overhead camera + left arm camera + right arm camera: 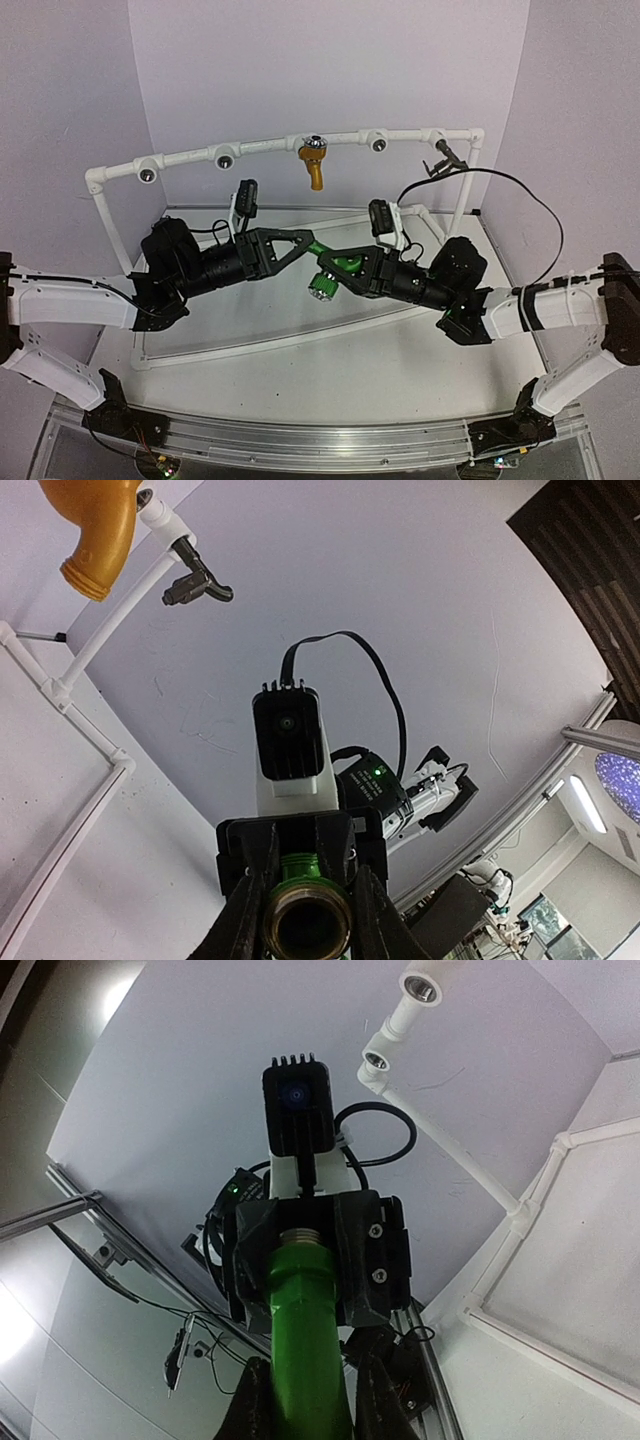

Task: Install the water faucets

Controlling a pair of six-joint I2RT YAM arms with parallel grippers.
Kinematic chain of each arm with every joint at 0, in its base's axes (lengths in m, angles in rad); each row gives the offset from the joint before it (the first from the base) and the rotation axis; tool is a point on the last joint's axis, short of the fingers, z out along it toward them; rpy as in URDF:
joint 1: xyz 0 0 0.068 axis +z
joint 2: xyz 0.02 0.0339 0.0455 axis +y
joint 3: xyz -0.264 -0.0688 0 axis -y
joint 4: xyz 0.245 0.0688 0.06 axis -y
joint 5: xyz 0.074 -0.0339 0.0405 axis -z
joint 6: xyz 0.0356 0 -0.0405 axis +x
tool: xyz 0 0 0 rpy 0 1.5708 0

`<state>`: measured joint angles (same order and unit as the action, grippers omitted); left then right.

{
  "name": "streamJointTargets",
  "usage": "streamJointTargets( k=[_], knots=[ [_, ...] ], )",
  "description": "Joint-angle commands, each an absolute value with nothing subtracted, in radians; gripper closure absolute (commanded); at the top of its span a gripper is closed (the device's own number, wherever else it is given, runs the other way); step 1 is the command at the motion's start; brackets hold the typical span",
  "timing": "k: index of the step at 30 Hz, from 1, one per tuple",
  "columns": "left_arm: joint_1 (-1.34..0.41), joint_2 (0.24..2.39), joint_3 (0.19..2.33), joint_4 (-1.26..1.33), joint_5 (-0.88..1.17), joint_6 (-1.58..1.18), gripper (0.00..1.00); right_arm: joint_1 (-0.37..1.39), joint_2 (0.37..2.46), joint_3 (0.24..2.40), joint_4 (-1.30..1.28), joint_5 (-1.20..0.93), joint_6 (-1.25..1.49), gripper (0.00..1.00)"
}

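The green faucet [345,266] hangs mid-air: left claw [308,910] pinches its threaded end, right claw [310,1390] clamps the spout. It looks light, stiff, probably slippery plastic.

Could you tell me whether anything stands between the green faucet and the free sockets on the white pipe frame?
Nothing visible does. The green faucet, clamped between the left gripper and right gripper, has open air up to the pipe frame's free sockets; the mustard-yellow faucet only fills the middle socket beside them.
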<state>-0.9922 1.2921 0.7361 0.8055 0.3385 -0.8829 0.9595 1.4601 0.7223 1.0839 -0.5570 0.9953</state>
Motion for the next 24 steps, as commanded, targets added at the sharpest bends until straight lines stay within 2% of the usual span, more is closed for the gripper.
streamJointTargets(
  k=[1, 2, 4, 5, 7, 11, 15, 21, 24],
  knots=[
    [-1.007, 1.312, 0.772, 0.855, 0.371, -0.833, 0.95, 0.963, 1.454, 0.724, 1.194, -0.515, 0.972, 1.00],
    [-1.003, 1.304, 0.766, 0.833, 0.344, -0.834, 0.80, 0.962, 1.423, 0.709, 1.113, -0.478, 0.914, 1.00],
    [-0.997, 1.273, 0.745, 0.740, 0.253, -0.834, 0.44, 0.964, 1.328, 0.728, 0.797, -0.355, 0.735, 1.00],
    [-0.996, 1.252, 0.745, 0.647, 0.187, -0.825, 0.32, 0.969, 1.282, 0.752, 0.636, -0.288, 0.623, 1.00],
    [-0.996, 1.223, 0.765, 0.437, 0.073, -0.795, 0.21, 0.970, 1.198, 0.789, 0.331, -0.102, 0.455, 1.00],
    [-0.988, 1.227, 0.794, 0.137, -0.080, -0.741, 0.17, 0.970, 1.108, 0.926, -0.133, 0.260, 0.067, 1.00],
    [-0.985, 1.338, 0.895, -0.006, -0.056, -0.617, 0.15, 0.970, 1.120, 1.096, -0.345, 0.527, -0.282, 1.00],
    [-0.984, 1.656, 1.168, -0.181, 0.069, -0.332, 0.15, 0.970, 1.306, 1.327, -0.384, 0.806, -0.724, 1.00],
    [-0.986, 1.803, 1.290, -0.253, 0.121, -0.211, 0.15, 0.970, 1.334, 1.318, -0.240, 0.826, -0.973, 1.00]
  ],
)
